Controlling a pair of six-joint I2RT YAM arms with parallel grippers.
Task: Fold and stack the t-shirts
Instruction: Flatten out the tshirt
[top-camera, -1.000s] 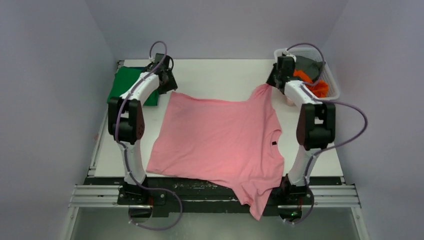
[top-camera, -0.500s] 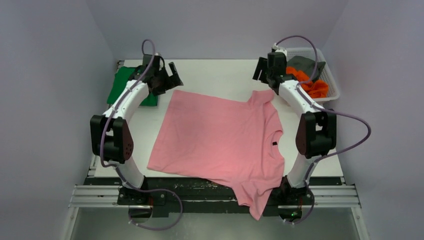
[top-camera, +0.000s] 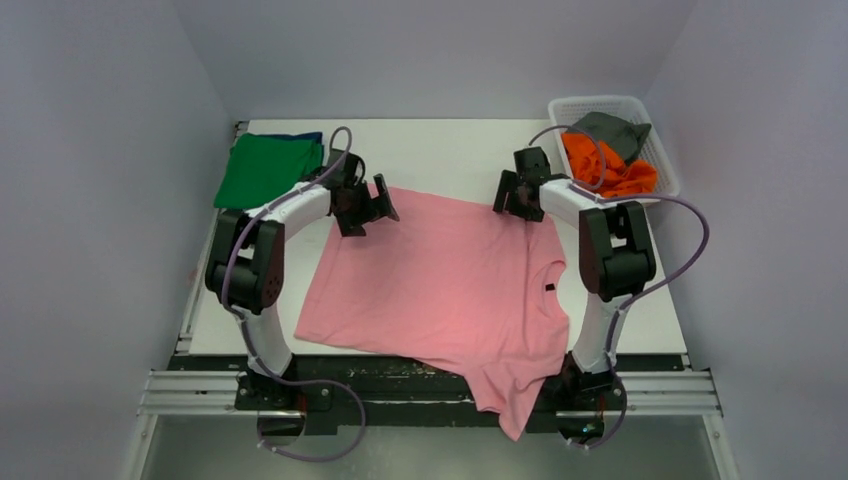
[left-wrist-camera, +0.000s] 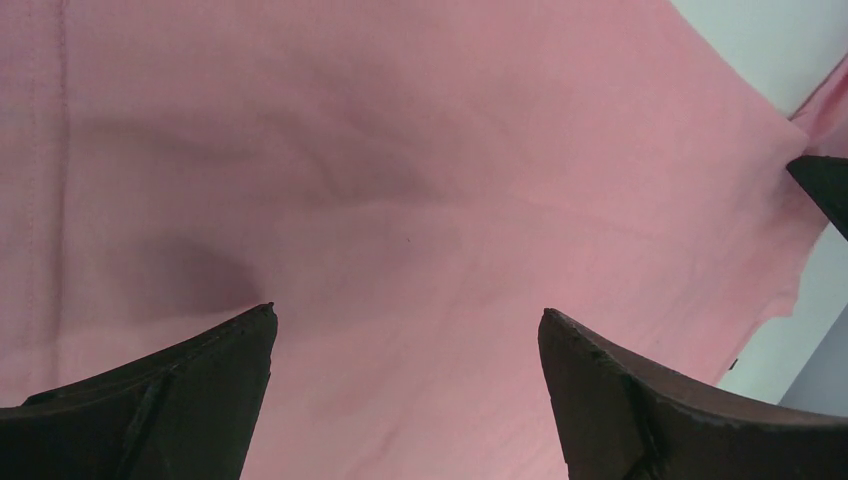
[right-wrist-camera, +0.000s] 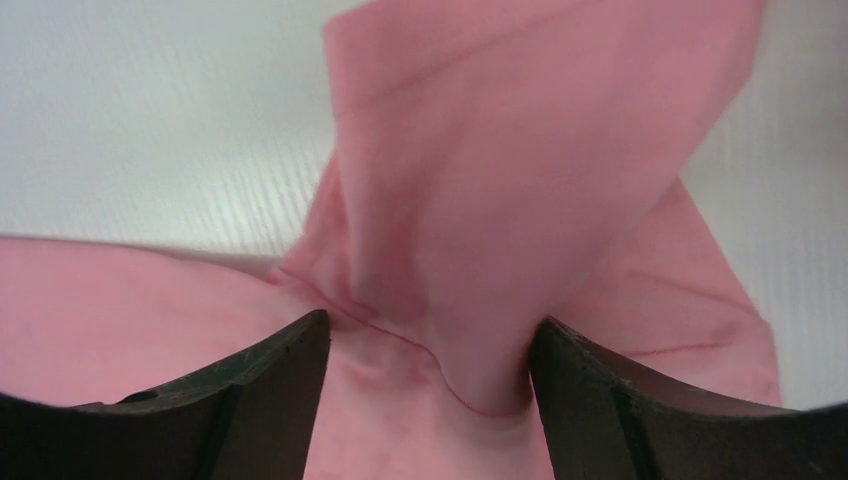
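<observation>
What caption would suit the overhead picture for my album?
Left gripper and right gripper, both open, hang over a pink t-shirt spread on the white table.

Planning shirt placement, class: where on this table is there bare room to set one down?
Bare white table runs along the far edge, between the folded green shirt and the white mesh basket. The middle is crowded: the spread pink t-shirt, left arm and right arm fill it.

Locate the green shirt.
In the top view, the green shirt lies folded at the table's far left corner, beyond the left claw, left of the pink shirt.
</observation>
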